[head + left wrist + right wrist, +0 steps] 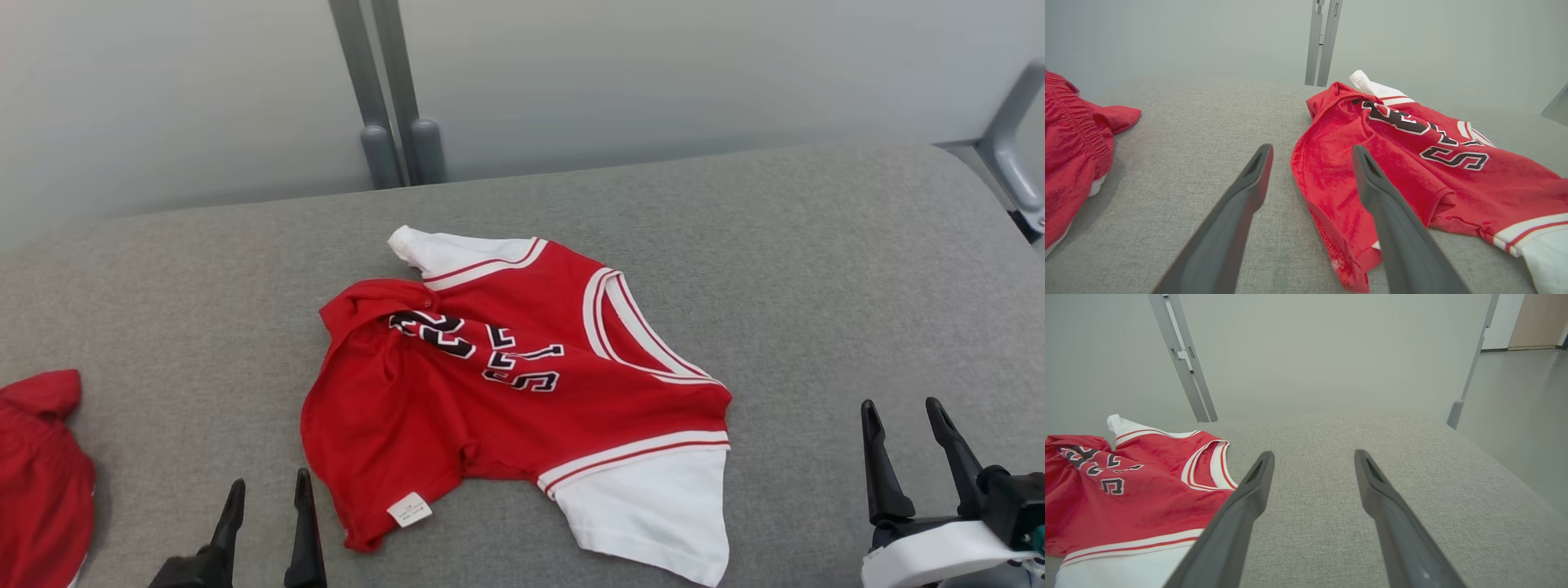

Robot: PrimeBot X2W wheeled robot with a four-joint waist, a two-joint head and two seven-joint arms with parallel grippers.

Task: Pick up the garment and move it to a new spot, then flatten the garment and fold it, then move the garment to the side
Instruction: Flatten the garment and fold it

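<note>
Left wrist view: second red cloth (1073,163) left of spread left claw (1311,148).

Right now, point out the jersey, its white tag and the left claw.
jersey (522,400), head view, red front.
white tag (409,510), head view, label's middle.
left claw (270,480), head view, between its fingertips.

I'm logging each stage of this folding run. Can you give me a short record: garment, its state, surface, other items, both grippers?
garment: red jersey with white sleeves and dark lettering
state: unfolded, lying on the surface, one side bunched and wrinkled
surface: grey padded top
other item: second red garment at the robot's left
left gripper: open, empty, beside the jersey's hem
right gripper: open, empty, apart from the jersey
</note>
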